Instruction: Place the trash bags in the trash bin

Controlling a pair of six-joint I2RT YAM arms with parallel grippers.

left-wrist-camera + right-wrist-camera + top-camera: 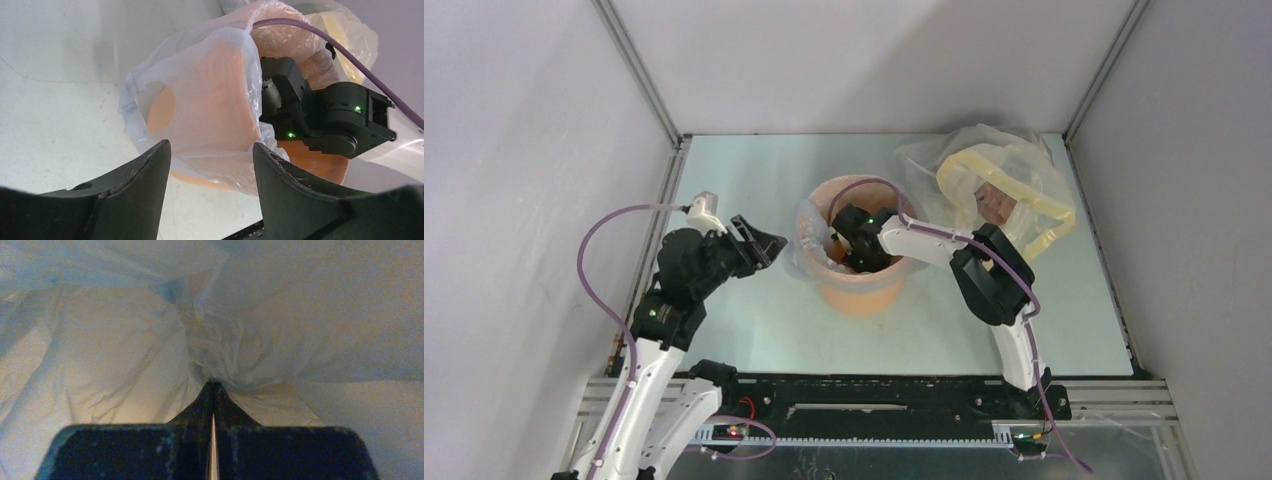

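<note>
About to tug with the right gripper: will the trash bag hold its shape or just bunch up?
Probably floppy: the trash bag puckers into wrinkles at the shut right gripper, so it should bunch, not push. Likely thin and light, since the orange bucket shows through it; a hard tug might pull its draped edge off the rim.

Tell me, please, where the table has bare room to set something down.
Bare table lies in front of the bucket, up to the arm bases, and at back left along the wall. A patch sits front right, beside the right arm. Crowded: the middle, with bucket, bag, left gripper and right gripper, and the back right corner, holding the bundle.
</note>
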